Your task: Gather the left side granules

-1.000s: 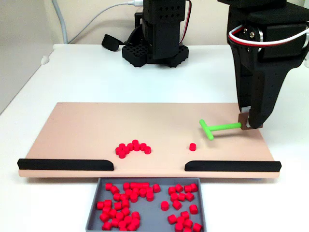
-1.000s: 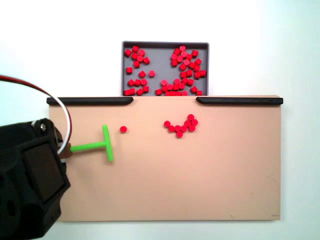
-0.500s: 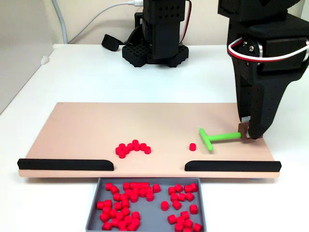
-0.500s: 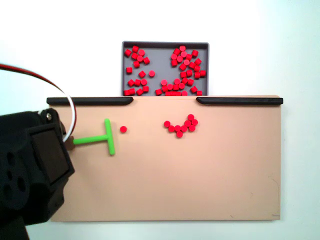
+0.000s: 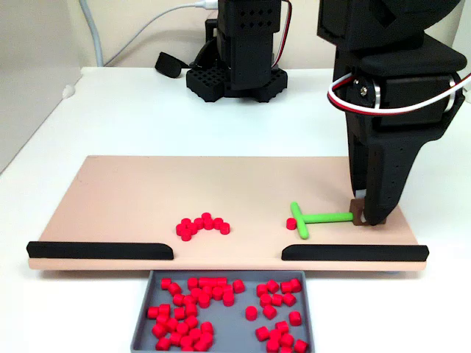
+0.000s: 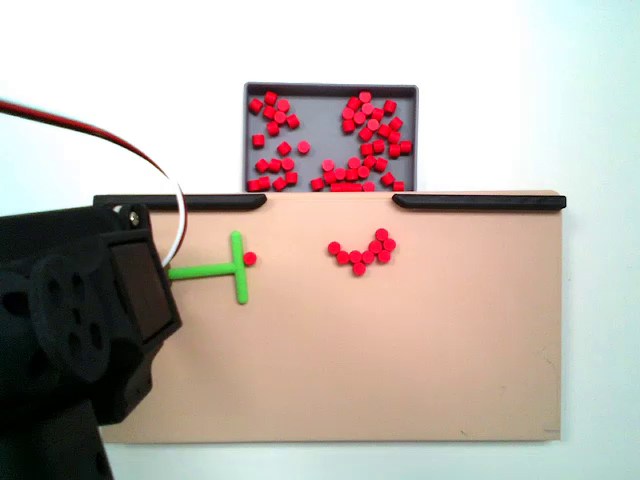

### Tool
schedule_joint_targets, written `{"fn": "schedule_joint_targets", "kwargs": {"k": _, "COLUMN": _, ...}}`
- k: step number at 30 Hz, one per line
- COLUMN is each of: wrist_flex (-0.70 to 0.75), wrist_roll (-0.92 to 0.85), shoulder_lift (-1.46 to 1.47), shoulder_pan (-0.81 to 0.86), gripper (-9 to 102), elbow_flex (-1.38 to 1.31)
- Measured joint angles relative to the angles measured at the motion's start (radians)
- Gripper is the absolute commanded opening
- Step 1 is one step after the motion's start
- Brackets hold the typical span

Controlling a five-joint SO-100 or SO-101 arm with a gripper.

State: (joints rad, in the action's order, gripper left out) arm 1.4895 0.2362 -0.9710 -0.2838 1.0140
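The lone red pellet (image 5: 291, 223) (image 6: 249, 258) lies on the tan board, touching the crossbar of the green T-shaped tool (image 5: 324, 217) (image 6: 238, 267). My gripper (image 5: 362, 214) stands at the board's right end in a fixed view, shut on the end of the tool's handle. In the fixed view from above, the black arm covers the handle's end and the fingertips. An arc-shaped cluster of red pellets (image 5: 202, 225) (image 6: 362, 252) rests apart near the board's middle.
A grey tray (image 5: 141, 323) (image 6: 330, 92) with several red pellets sits past the board's edge, at the gap between two black rails (image 5: 99, 250) (image 5: 353, 252). The tan board (image 5: 132, 191) (image 6: 400, 350) is bare behind the pellets. The arm's black base (image 5: 239, 51) stands behind it.
My gripper has carried the green tool toward the black rail and along the board, so its crossbar now touches the lone pellet. The cluster has not moved.
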Motion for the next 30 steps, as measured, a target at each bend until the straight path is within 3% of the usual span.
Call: {"fn": "schedule_joint_targets", "kwargs": {"k": 30, "wrist_flex": 0.000, "wrist_roll": -0.097, "shoulder_lift": 0.008, "shoulder_pan": 0.143, "gripper": 0, "elbow_flex": -0.006}}
